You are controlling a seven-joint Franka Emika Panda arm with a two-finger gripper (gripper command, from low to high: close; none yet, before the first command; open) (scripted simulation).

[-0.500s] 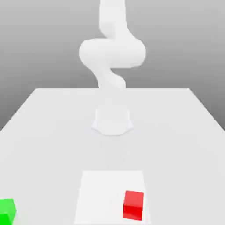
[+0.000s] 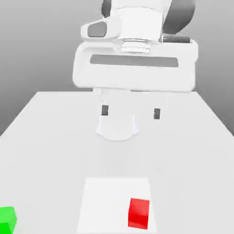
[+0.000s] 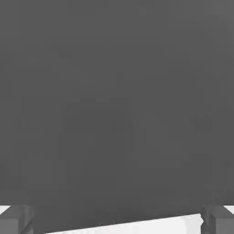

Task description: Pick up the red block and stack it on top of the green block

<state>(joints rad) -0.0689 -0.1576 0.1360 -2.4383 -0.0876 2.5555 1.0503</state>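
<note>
Far left of the exterior view: green block (image 2: 7, 219) sits on the desk (image 2: 45, 137), cut off by the frame's left and bottom edges, so only part shows. Moving right: a paler square patch (image 2: 105, 201) on the desk w/ the red block (image 2: 139, 213) near its right side, resting flat, well apart from the green one. Above, the pincer (image 2: 130, 111) hangs high over the desk, jaws spread wide, nothing between them; two dark fingertips (image 2: 105, 110) poke below the big white hand body, which leaves the arm's base in view behind it. Arm's upper part runs out of frame at top. Hand view: dark grey backdrop, fingertips (image 3: 16, 219) at both corners, a pale strip between. Vs half a sec ago: hand now looms close to the cam where only the bent arm showed; both blocks unmoved. No containers here.
</note>
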